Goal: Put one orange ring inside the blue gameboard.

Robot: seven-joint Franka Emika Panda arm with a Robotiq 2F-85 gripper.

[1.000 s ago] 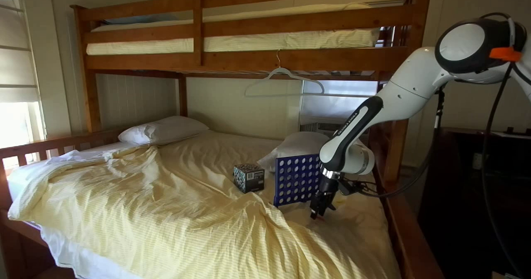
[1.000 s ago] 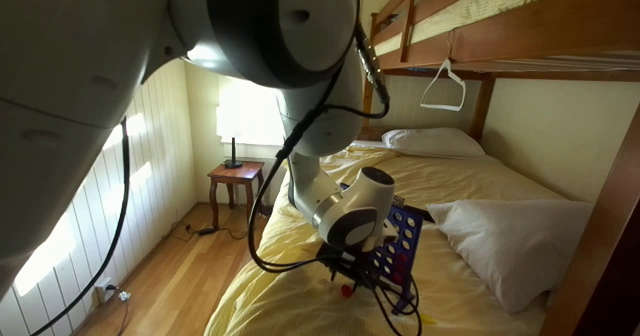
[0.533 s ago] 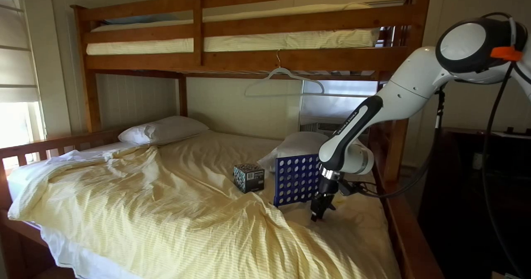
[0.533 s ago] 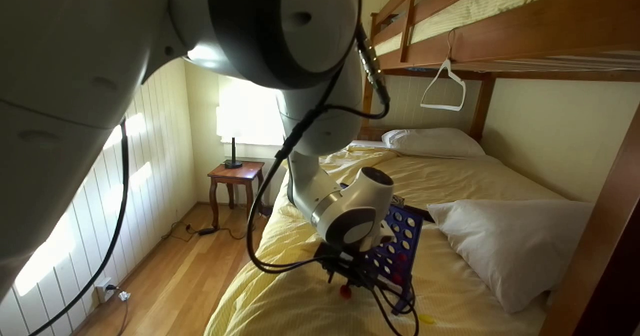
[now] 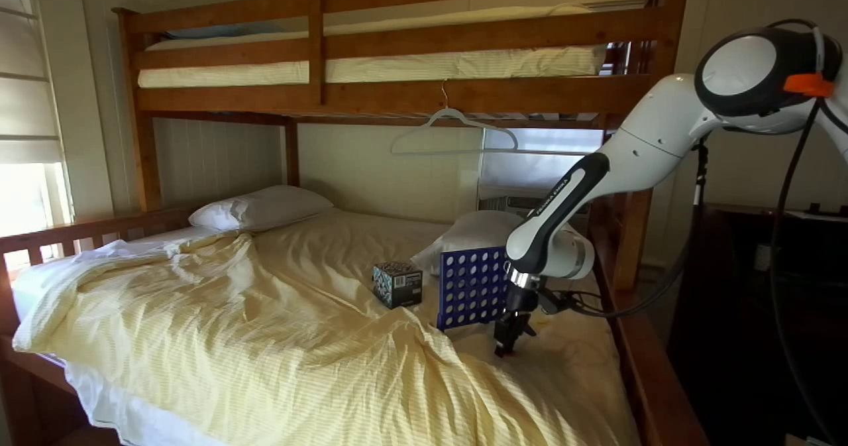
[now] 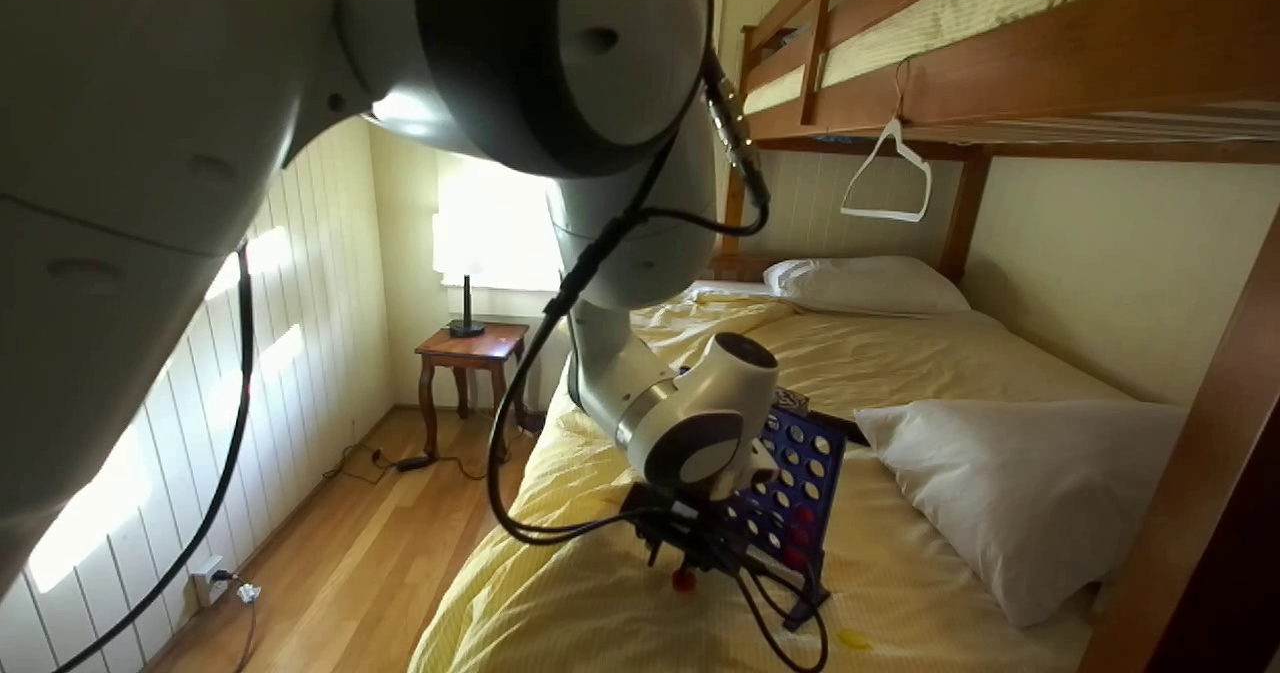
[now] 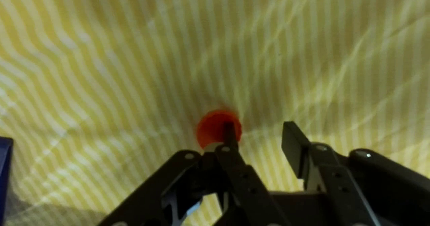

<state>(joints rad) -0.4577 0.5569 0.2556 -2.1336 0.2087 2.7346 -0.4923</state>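
**A:** Where does the red-orange disc (image 7: 209, 128) lie?

**B:** On the surface (image 7: 336, 68), which is a yellow-and-white striped bedcover, right below the fingers (image 7: 294, 145). In the wrist view, the tip of the finger toward the picture's left overlaps the disc's right-hand part.

**A:** So it sits between the two?

**B:** No, most of it shows on the outer side of that finger, beyond the gap. The opposite finger stands well apart from it.

**A:** And how are the fingers set?

**B:** Parted, with a clear gap and only striped cloth showing in it. They have hold of nothing.

**A:** Does the near tip touch the disc?

**B:** I cannot tell. Nor can I tell whether the disc lies quite flat.

**A:** What about the blue Connect Four-style gameboard (image 5: 468, 289)?

**B:** It stands upright on the same surface, near the fingers in both exterior views. The disc is outside it, close by but apart. In an exterior view, red discs (image 6: 797, 556) show in its lower holes.

**A:** Anything else around?

**B:** A flat yellow piece (image 6: 853, 639) lies near the gameboard's foot. A patterned cube-shaped box (image 5: 397, 285) sits on the surface too, and a white pillow (image 5: 474, 232) rests behind the gameboard.
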